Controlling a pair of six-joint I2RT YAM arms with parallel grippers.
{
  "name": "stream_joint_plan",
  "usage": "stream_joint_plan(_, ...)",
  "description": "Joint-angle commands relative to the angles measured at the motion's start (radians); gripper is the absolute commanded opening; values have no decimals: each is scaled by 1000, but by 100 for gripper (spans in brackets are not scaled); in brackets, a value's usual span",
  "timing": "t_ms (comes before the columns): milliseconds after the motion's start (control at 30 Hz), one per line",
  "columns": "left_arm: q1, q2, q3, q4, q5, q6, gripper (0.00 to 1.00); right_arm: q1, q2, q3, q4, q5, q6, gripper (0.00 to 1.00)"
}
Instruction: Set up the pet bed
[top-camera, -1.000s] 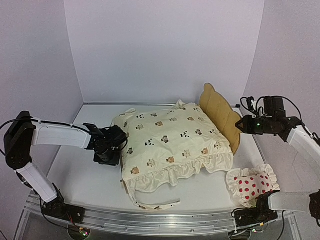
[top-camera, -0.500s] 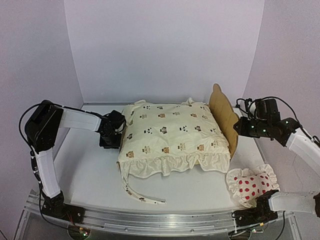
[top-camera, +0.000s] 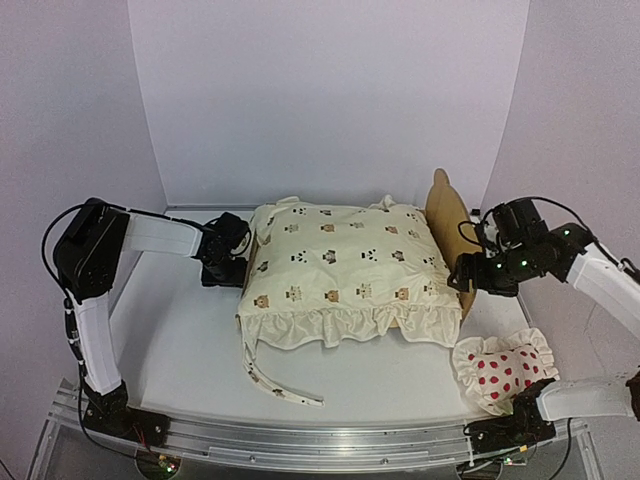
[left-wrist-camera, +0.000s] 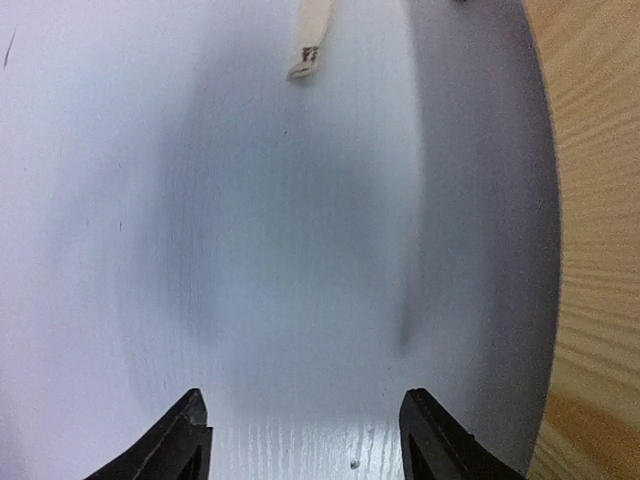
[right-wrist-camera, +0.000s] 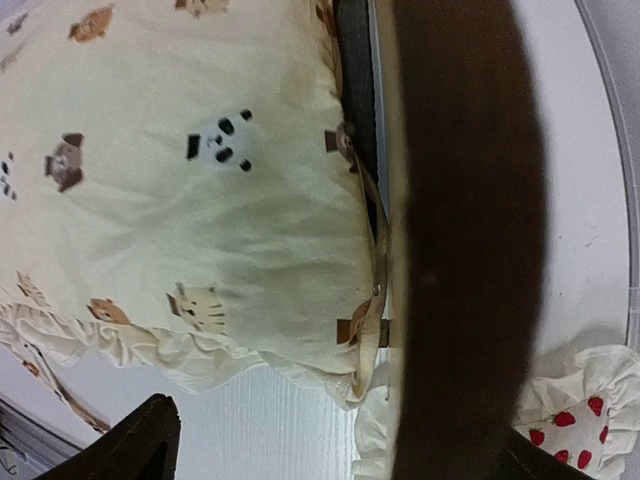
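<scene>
The pet bed (top-camera: 446, 212) is sitting on the white worktop (top-camera: 170, 340), mostly hidden under one cream ruffled cover (top-camera: 345, 265) printed with small animals. Its scalloped plywood headboard (right-wrist-camera: 460, 250) is standing upright at the bed's right end. One tie strap (top-camera: 285, 385) is trailing from the cover off the bed's near left corner onto the worktop. One white pillow (top-camera: 505, 370) with red dots is lying near the bed's near right corner, apart from the frame.

There are two arms. The left gripper (left-wrist-camera: 303, 400) is hovering just beside the bed's foot end, its fingers standing apart with only bare worktop between them. The right gripper (top-camera: 470, 272) is reaching in at the headboard, its fingers spread wide with the board between them and not clamping it.
</scene>
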Motion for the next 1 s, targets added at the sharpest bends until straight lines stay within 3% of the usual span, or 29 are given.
stream_joint_plan(0,-6,-155,-35,6,-69,-6,81,6,-8,218,-117,69,-42,98)
stream_joint_plan(133,-6,-272,-104,-19,-145,-36,100,6,47,363,-132,-8,-40,98)
stream_joint_plan(333,-6,-441,-188,-61,-167,-89,100,92,247,565,-135,-150,-21,93)
stream_joint_plan(667,-8,-832,-455,-19,-85,-146,95,598,672,921,-134,55,-101,86)
stream_joint_plan(800,-8,-927,-497,-57,-51,-151,94,726,862,1050,-133,129,-94,82)
stream_joint_plan(967,-8,-987,-521,-81,-15,-133,91,780,1066,1195,-125,169,-69,80)
